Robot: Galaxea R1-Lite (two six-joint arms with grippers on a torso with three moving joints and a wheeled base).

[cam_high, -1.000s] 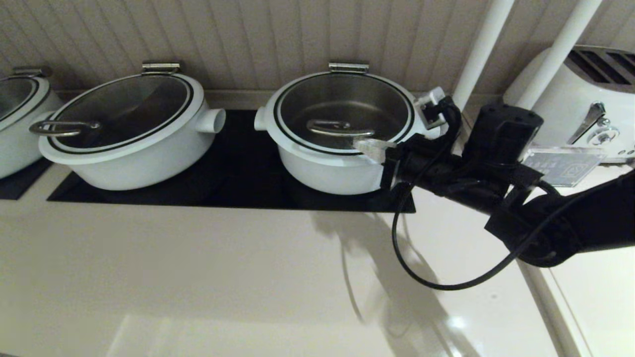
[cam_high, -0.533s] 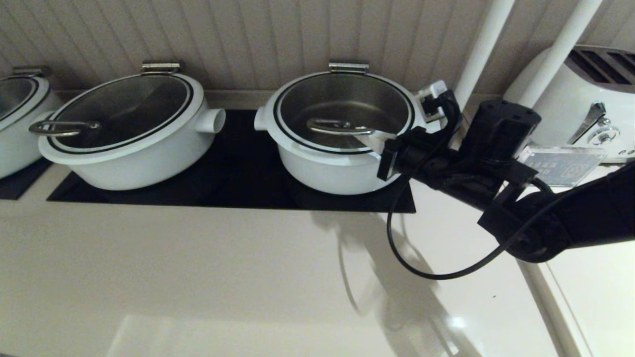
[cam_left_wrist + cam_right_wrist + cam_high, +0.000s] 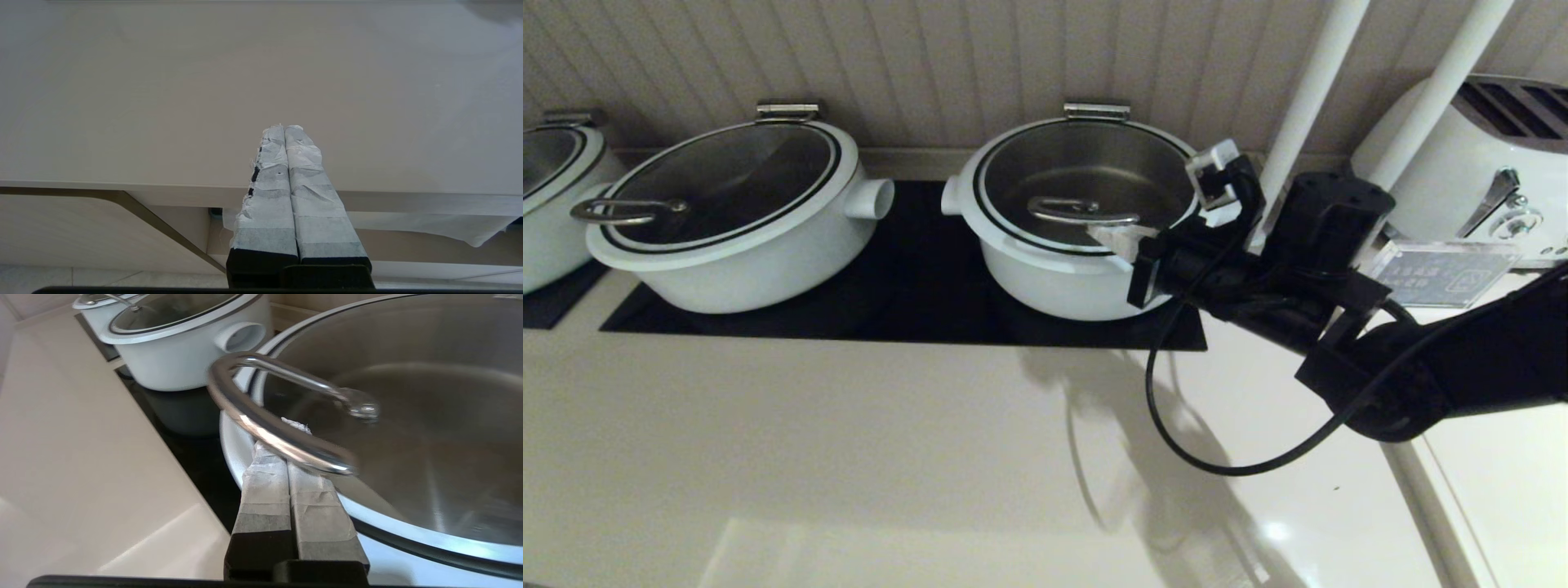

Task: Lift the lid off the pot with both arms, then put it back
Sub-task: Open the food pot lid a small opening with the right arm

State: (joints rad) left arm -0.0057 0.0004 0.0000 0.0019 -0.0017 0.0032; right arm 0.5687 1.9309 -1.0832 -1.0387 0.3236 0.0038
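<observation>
The white pot point(image 3: 1058, 282) stands on the black hob, and its glass lid point(image 3: 1094, 163) lies closed on it. The steel handle point(image 3: 1082, 214) sits on the lid's near side. My right gripper point(image 3: 1115, 238) reaches in from the right. Its taped fingers are shut together and pass under the handle point(image 3: 278, 428), with the tips point(image 3: 295, 425) showing just past the bar over the glass. They grip nothing. My left gripper point(image 3: 284, 128) is shut and empty, parked over the beige counter's front edge. It is out of the head view.
A wider white pot point(image 3: 743, 245) with a loop-handle lid stands to the left, and another pot point(image 3: 547, 204) at the far left. A white toaster point(image 3: 1486, 163), two white poles point(image 3: 1307, 90) and a clear sign point(image 3: 1445, 273) crowd the right. The wall is close behind.
My right arm has moved a little to the left, bringing the shut fingers in under the lid's handle. The lid and pot have not moved.
</observation>
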